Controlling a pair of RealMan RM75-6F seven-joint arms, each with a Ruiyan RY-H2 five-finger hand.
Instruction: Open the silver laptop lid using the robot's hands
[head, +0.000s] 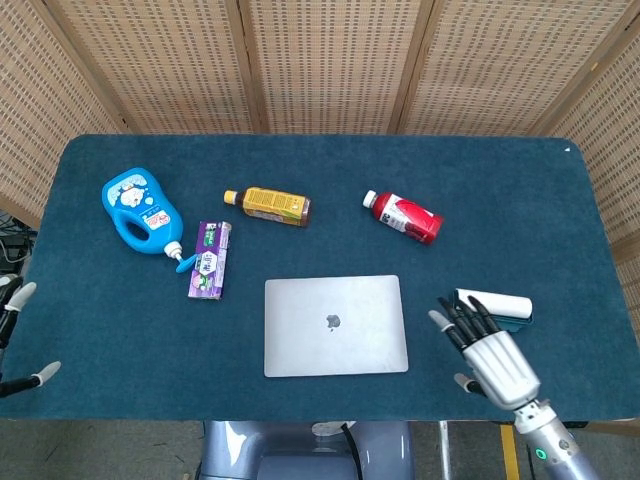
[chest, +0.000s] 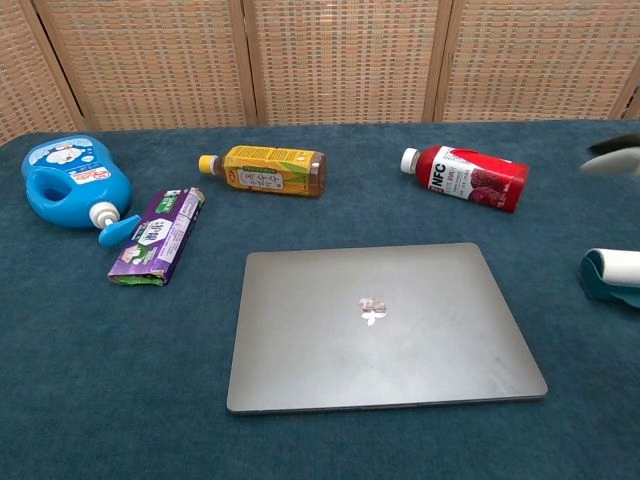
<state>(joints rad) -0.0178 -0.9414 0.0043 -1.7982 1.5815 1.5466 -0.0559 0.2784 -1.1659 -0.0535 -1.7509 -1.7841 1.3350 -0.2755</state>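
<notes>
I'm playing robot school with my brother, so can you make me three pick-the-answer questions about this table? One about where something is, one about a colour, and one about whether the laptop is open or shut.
1. Where is the purple box?
A. Beside the blue jug, left of the laptop
B. On top of the laptop
C. Next to the red bottle

2. What colour is the bottle with the white cap, behind the laptop's right side?
A. Green
B. Red
C. Black

3. How is the silver laptop now?
A. Lid up
B. Lid shut and flat on the table
C. Standing on its edge

Answers:
1. A: the box lies by the jug's spout, apart from the laptop.
2. B: its body is red in both views.
3. B: the logo faces up, and the right hand hovers beside the laptop, fingers apart, not touching it.
</notes>
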